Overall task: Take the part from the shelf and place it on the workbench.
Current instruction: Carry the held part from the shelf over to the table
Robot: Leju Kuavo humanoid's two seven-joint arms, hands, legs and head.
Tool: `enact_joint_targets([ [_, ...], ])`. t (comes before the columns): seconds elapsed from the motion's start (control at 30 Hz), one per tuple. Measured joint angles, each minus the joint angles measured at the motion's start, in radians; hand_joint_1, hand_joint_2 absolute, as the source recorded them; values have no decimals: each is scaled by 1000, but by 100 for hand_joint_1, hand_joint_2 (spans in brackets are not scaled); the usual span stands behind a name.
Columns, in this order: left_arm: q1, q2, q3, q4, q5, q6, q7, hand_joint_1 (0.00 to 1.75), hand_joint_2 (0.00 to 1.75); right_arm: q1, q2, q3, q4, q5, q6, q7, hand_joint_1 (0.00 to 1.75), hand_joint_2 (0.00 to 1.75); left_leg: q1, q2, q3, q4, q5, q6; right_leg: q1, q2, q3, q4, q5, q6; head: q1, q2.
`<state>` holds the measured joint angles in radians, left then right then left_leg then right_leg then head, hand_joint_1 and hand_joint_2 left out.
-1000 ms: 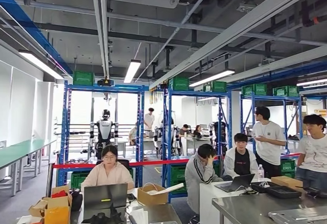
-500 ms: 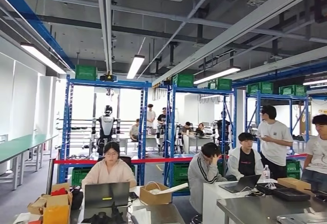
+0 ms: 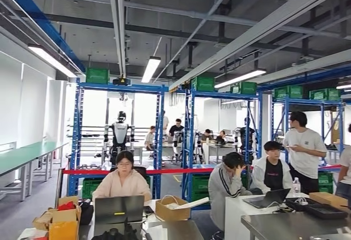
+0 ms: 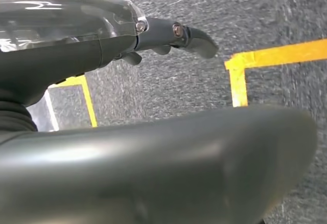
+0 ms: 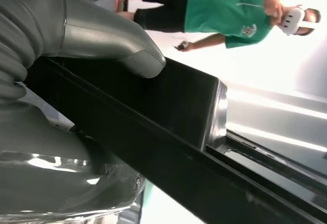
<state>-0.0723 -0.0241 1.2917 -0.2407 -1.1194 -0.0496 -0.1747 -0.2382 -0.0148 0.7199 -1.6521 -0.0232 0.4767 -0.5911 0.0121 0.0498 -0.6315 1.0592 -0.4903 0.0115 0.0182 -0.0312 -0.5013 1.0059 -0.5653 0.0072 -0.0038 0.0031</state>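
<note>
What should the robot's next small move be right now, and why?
Probably keep turning left toward the green-topped workbench, which sits at the head view's left edge, not ahead. The right hand grips the black part, and the left hand hangs over the floor holding nothing.

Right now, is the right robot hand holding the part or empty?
Holding. In the right wrist view the right robot hand grips a long black part, its grey thumb pressed over the edge.
</note>
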Motion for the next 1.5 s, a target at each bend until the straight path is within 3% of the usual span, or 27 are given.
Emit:
enact_joint_targets([
  [0.07,4,0,0,0,0,0,-1,0,175,-4,0,2,0,-1,-1,-2,175,175,2,-17,6,-1,-5,11,-3,-5,2,14,-17,10,0,0],
  [0.1,6,0,0,0,-1,0,-2,0,175,-6,-1,2,-1,-4,0,-4,175,175,4,-23,12,-2,-9,16,-5,1,-11,47,-33,15,0,0],
  [0.13,6,1,0,0,-1,0,-2,0,175,-7,-1,3,-1,-8,0,-5,175,175,6,-28,18,-3,-13,20,-8,10,-40,104,-55,20,0,0],
  [0.2,5,1,0,0,-1,0,-3,0,175,-6,-2,3,0,-16,0,-6,175,175,7,-38,29,-3,-24,24,-13,20,-133,248,-94,27,0,0],
  [0.23,5,1,0,0,-1,0,-3,0,175,-4,-3,3,0,-18,0,-7,175,175,6,-41,35,-3,-30,24,-14,21,-174,297,-95,28,0,0],
  [0.27,6,1,1,0,-1,0,-3,0,175,-3,-4,4,0,-20,0,-7,175,175,6,-45,43,-3,-36,23,-15,21,-199,310,-76,27,0,0],
  [0.3,7,1,1,0,-1,0,-3,0,175,-2,-4,4,0,-21,1,-7,175,175,6,-48,54,-3,-44,21,-14,21,-204,282,-36,24,0,0],
  [0.37,7,0,1,0,-2,0,-3,0,175,-2,-4,4,-1,-25,3,-7,175,175,7,-53,77,-5,-60,16,-9,23,-174,156,62,15,0,0],
  [0.4,7,0,1,0,-2,-1,-3,0,175,-2,-5,4,-1,-27,3,-8,175,175,8,-55,85,-7,-66,11,-5,23,-156,101,94,8,0,0],
  [0.43,6,-1,1,0,-2,-1,-3,0,175,-2,-5,4,-2,-29,4,-8,175,175,9,-56,89,-10,-70,7,-1,24,-144,67,105,2,0,0],
  [0.5,6,-1,1,0,-3,-1,-3,0,175,-3,-5,4,-5,-31,4,-9,175,175,10,-56,92,-18,-74,-3,3,26,-136,45,94,-10,-1,1],
  [0.6,4,-1,1,0,-4,-2,-6,0,175,-3,-4,3,-11,-33,5,-10,175,175,8,-53,91,-5,-92,-13,-6,25,-109,10,88,-22,-1,0],
  [0.67,4,0,1,0,-6,-4,-8,0,175,-4,-3,3,-12,-34,5,-10,175,175,8,-53,41,91,-131,-17,-8,23,-89,-3,82,-29,-1,0],
  [0.73,7,0,2,0,-6,-4,-9,0,175,-3,-3,3,-11,-34,5,-10,175,175,8,-53,-37,210,-160,-22,-8,24,-74,-3,70,-32,-1,0],
  [0.77,8,0,2,0,-7,-4,-9,0,175,-2,-3,3,-11,-34,5,-10,175,175,9,-53,-62,233,-150,-25,-8,26,-65,-3,62,-32,-1,0],
  [0.8,10,0,2,0,-8,-4,-10,0,175,-1,-3,3,-10,-34,5,-10,175,175,11,-53,-70,221,-120,-28,-9,28,-54,-2,54,-30,-1,0],
  [0.87,10,1,2,0,-11,-5,-13,0,175,0,-3,3,-10,-34,5,-9,175,175,16,-51,-42,117,-33,-33,-12,30,-27,1,32,-21,-1,0],
  [0.93,9,0,2,0,-11,-6,-15,0,175,-1,-2,3,-10,-33,5,-9,175,175,16,-51,-9,33,7,-29,-10,32,-14,8,12,-9,0,0],
  [1.1,9,0,2,0,-12,-6,-18,0,175,-2,-2,2,-11,-33,6,-8,175,175,13,-54,13,5,-20,6,-11,33,-18,29,-12,14,0,0],
  [1.17,7,1,2,0,-13,-6,-19,0,175,-3,-2,2,-11,-33,7,-8,175,175,14,-54,27,1,-29,16,-14,33,-67,125,-47,23,-1,0],
  [1.23,4,1,2,0,-13,-6,-19,0,175,-2,-2,2,-10,-33,8,-9,175,175,13,-54,39,0,-40,19,-17,33,-158,261,-81,27,-1,0],
  [1.27,4,1,2,0,-13,-6,-19,0,175,-1,-2,2,-10,-33,8,-8,175,175,13,-55,47,0,-46,19,-17,33,-194,300,-77,27,-1,0],
  [1.3,5,1,2,0,-13,-6,-19,0,175,-1,-2,2,-10,-33,8,-8,175,175,12,-56,56,0,-54,18,-17,33,-213,303,-53,25,-1,0],
  [1.33,6,1,2,0,-13,-6,-19,0,175,-1,-2,2,-10,-34,8,-8,175,175,12,-57,68,0,-62,17,-15,33,-212,267,-10,21,-1,0],
  [1.4,5,-1,2,0,-14,-6,-20,0,175,-1,-2,2,-10,-36,8,-8,175,175,13,-60,88,-3,-76,13,-8,34,-177,142,81,8,-1,0],
  [1.43,5,-3,2,0,-14,-6,-20,0,175,-1,-2,2,-9,-37,8,-7,175,175,15,-61,93,-6,-80,10,-3,34,-162,94,106,2,-1,0],
  [1.5,4,-5,2,0,-14,-6,-20,0,175,-1,-2,2,-9,-38,9,-7,175,175,17,-61,96,-16,-83,1,4,34,-151,64,107,-10,-2,1],
])
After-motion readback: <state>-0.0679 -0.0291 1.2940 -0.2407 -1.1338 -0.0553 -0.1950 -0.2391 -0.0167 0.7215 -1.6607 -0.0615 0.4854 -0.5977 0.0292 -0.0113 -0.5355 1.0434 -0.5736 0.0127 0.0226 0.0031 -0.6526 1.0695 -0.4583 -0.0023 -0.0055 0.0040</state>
